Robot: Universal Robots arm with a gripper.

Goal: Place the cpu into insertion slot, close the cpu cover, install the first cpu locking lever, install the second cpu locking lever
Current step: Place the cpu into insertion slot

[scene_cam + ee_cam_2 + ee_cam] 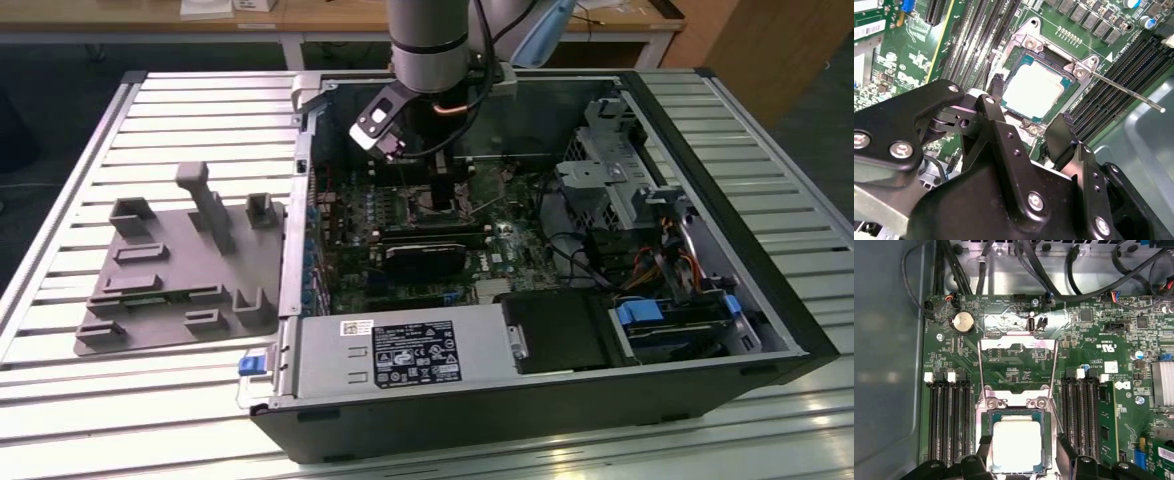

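The cpu [1016, 442] is already laid in the slot [987, 437]. The cover [996, 343] is tipped up, not shut, and a lever [1119, 85] is seen sticking out loose. The gripper [1028, 102] is held open and empty just above the cpu.

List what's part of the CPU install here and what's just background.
Job in hand: cpu, seated in the insertion slot; cpu cover, hinged up; locking lever, unlatched; gripper, open, straddling the cpu.
Lying about: memory slots; coin battery; cables; grey fixture plate; power supply.
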